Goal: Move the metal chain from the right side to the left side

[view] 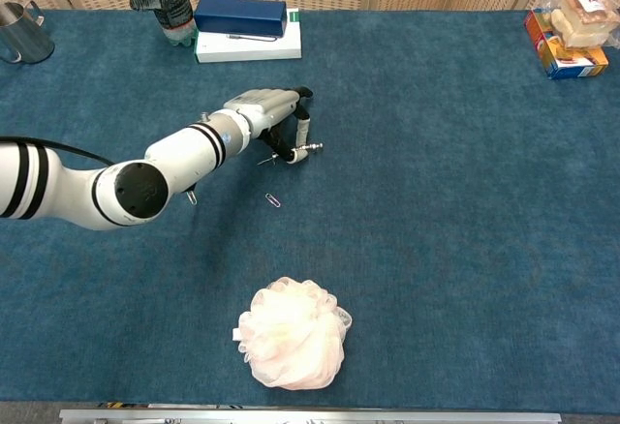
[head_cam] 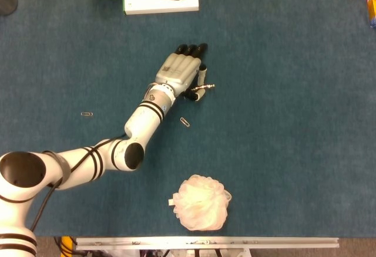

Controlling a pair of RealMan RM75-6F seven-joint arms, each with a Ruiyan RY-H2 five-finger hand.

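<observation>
the table cover [head_cam: 282, 151] looks like matt, napped blue cloth. the left arm [head_cam: 141, 125] is glossy white plastic with black bands; its left hand [head_cam: 183, 72] has dull grey plates and black fingertips. the metal chain [head_cam: 204, 86] at the hand's 4 o'clock glints silver. the bath pouf [view: 291, 335] is frilly pale mesh. the paperclips [head_cam: 185, 121] are thin bright wire.

Evenly and fairly brightly lit from above, with no hard glare on the blue table [head_cam: 282, 151]. Only soft, faint shadows, hugging the underside of the left robot hand [head_cam: 183, 69] and the arm behind it. Mild sheen on the white arm shells. Sharp near the robot hand in both views; slightly softer and a little bowed toward the far edges and corners.
</observation>
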